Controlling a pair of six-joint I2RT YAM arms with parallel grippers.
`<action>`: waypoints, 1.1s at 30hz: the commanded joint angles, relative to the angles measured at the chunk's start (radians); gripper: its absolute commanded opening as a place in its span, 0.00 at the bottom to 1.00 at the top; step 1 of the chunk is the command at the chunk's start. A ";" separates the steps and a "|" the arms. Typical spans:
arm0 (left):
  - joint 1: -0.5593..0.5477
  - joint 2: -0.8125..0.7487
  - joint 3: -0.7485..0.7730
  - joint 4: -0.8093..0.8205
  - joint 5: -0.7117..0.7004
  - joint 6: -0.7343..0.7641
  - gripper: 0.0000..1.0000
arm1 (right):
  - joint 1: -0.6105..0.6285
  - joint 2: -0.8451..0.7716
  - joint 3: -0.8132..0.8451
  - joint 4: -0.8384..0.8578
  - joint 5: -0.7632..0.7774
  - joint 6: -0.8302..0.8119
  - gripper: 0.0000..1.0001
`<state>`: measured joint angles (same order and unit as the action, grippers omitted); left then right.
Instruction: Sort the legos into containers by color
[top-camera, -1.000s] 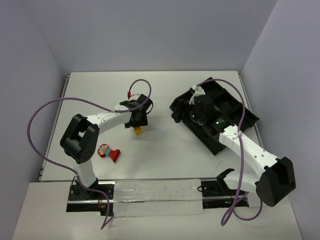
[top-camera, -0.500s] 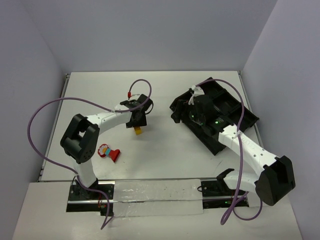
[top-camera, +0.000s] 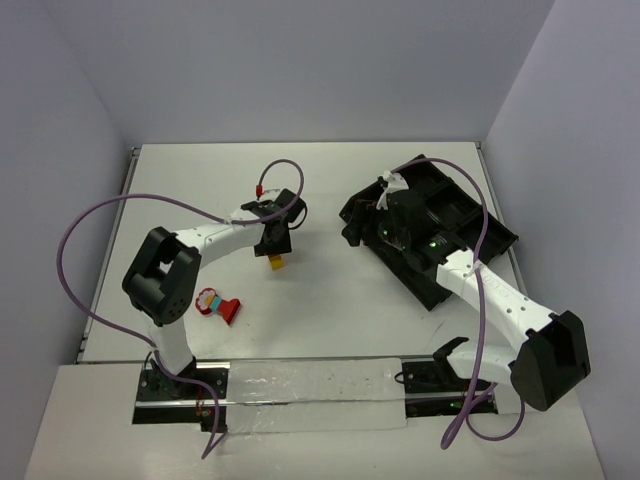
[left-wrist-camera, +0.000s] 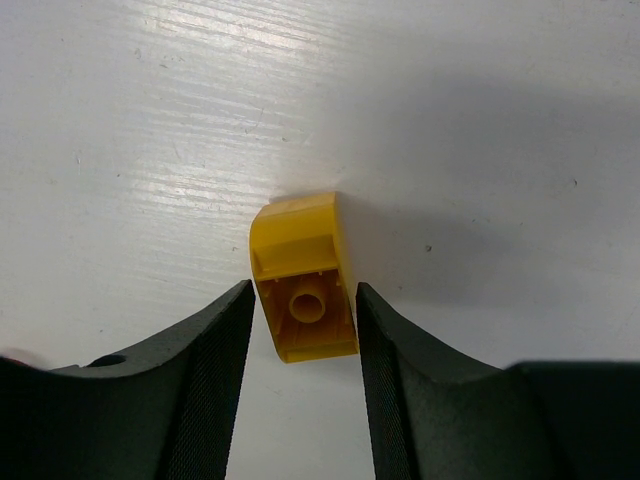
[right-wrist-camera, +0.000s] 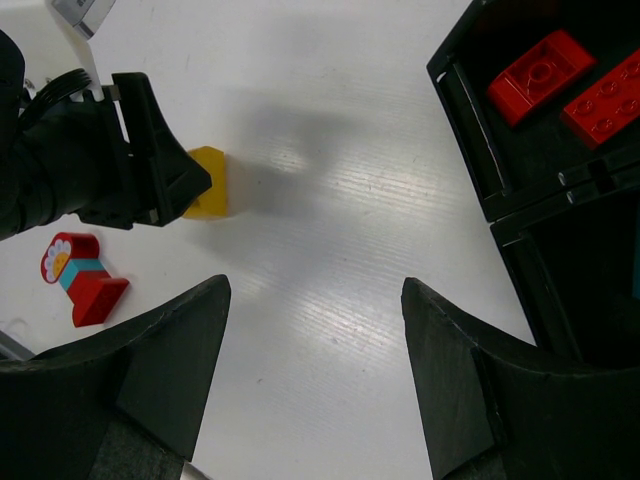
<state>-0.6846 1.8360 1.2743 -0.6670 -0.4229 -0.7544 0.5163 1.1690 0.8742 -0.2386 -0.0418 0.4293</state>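
Lower left, a red-and-cyan clump (top-camera: 217, 305) lies on the table (top-camera: 330, 300). Left of centre, the left gripper (top-camera: 276, 246) straddles a yellow brick (left-wrist-camera: 303, 280); whether it is clamped I cannot tell. The right gripper (right-wrist-camera: 312, 290) gapes wide beside the tray (top-camera: 500, 232), upper right, which contains two red bricks (right-wrist-camera: 540, 65).

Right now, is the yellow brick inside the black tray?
No, the yellow brick lies on the white table, between the fingers of the left gripper, not in the tray.
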 joint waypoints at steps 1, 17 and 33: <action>-0.006 0.023 0.034 0.003 0.004 0.004 0.53 | -0.004 0.006 0.031 0.021 -0.004 0.000 0.77; 0.001 -0.046 0.075 -0.032 0.020 0.035 0.00 | -0.005 0.003 0.032 0.021 -0.002 0.000 0.77; 0.407 -0.473 -0.168 0.569 1.253 0.031 0.00 | -0.067 -0.003 0.053 0.219 -0.480 0.051 0.77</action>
<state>-0.2938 1.3793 1.1760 -0.3405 0.4420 -0.6452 0.4710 1.1744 0.8864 -0.1859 -0.3057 0.4386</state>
